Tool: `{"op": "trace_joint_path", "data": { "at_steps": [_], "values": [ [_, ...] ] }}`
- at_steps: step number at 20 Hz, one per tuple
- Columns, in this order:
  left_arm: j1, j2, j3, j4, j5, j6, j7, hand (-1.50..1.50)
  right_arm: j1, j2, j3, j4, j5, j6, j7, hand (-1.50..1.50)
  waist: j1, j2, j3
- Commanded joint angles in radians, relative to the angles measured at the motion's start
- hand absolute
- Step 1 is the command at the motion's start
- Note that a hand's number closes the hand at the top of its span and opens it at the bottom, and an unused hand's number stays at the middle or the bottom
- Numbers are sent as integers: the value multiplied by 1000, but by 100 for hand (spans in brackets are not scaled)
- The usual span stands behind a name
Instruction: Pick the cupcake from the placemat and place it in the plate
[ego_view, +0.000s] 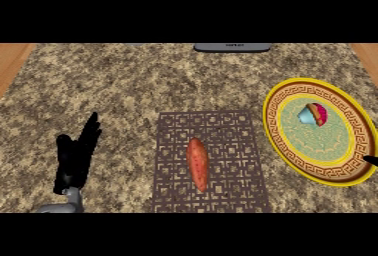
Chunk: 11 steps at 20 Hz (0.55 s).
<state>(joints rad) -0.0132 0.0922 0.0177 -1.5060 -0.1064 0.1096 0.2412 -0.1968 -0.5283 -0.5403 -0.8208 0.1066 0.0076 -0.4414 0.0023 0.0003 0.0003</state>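
The cupcake (315, 115) lies tipped on its side in the plate (280, 102), in the upper middle of the patterned green centre, well inside the yellow and brown rim. Its pale blue wrapper base points toward the view's left and its pink-topped end toward the right, so its axis runs roughly across the plate rather than up. The plate sits on the speckled granite counter (133, 80), just beside the right edge of the brown lattice placemat (236, 130). On the placemat a sweet potato (197, 164) lies with its long axis running nearly straight away from the robot. The left robot hand (74, 155) rests left of the placemat, fingers straight and pointing up, holding nothing. Of the right robot hand only a black tip (371, 160) shows at the right edge over the plate's rim; I cannot tell its state.
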Motion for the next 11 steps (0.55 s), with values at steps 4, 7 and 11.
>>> {"op": "trace_joint_path", "data": {
  "at_steps": [4,7,11],
  "values": [
    [-17,-21,-20,-22,-22,8,28,0,-2,0,-12,120,-3,-96,-91,-150,0,0,0],
    [48,-8,-1,-30,-4,-11,-21,0,-34,-114,-29,171,-18,-29,-52,-150,1,0,0],
    [22,-1,-5,-45,-19,-15,33,0,-44,-89,-1,261,4,-89,-120,-150,3,0,0]
  ]
}}
